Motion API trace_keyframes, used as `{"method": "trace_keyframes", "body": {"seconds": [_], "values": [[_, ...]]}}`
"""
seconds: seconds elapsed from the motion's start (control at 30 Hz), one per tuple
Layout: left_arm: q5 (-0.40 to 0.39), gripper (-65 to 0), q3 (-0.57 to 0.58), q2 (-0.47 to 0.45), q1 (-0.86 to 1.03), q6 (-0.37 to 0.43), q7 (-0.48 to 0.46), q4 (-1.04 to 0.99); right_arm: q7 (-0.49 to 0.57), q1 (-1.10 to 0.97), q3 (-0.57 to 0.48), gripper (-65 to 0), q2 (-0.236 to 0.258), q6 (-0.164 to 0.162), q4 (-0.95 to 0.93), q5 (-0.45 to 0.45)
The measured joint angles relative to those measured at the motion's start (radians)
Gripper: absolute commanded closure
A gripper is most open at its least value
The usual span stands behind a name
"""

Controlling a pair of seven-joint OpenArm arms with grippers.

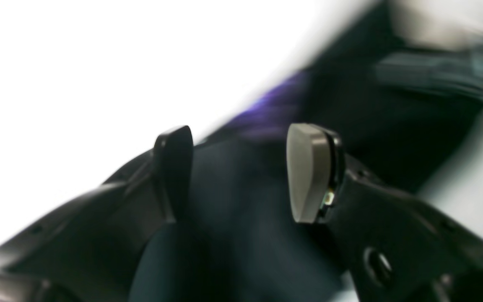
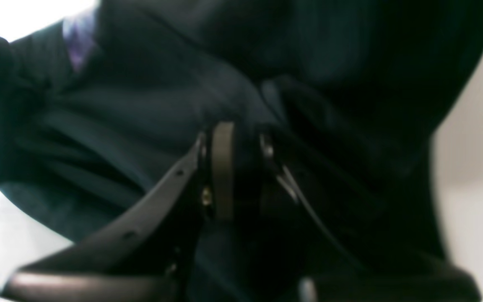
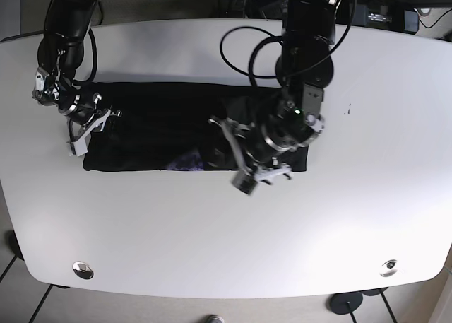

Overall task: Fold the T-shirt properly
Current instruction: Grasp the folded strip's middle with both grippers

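White table [image 3: 212, 238]; T-shirt [image 3: 155, 125] pinched by right claw [image 3: 90, 125]; left claw [image 3: 251, 169] agape.

A white table [image 3: 367, 217] carries the dark T-shirt [image 3: 155, 128], spread flat.

The base view looks straight down on the white table [image 3: 212, 238]; both wrist views sit close over the dark T-shirt [image 3: 155, 128].

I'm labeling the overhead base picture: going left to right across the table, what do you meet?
Right gripper at the dark T-shirt's left end → purple patch on the T-shirt → left gripper over the shirt's right part → bare white table.
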Motion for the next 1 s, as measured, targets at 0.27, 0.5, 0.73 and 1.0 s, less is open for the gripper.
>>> {"method": "trace_keyframes", "body": {"seconds": [0.27, 0.5, 0.73, 1.0], "values": [[-0.002, -19.4, -0.286, -0.089, 0.075, -0.145, 0.004, -0.079, -0.186, 0.058, -0.193, -8.7, -0.121, 0.002, 0.370, 0.003], [-0.005, -9.7, -0.363, -0.111, 0.087, -0.250, -0.031, -0.186, -0.187, 0.068, -0.537, -8.7, -0.216, -0.007, 0.347, -0.002], [-0.016, -9.7, -0.365, -0.114, 0.076, -0.250, -0.173, -0.349, -0.097, 0.084, -0.755, -8.4, -0.245, -0.005, 0.165, -0.272], [-0.054, -9.7, -0.362, -0.160, 0.068, -0.264, -0.254, -0.428, -0.074, -0.009, -0.566, -8.2, -0.141, 0.005, 0.187, -0.239]]}}
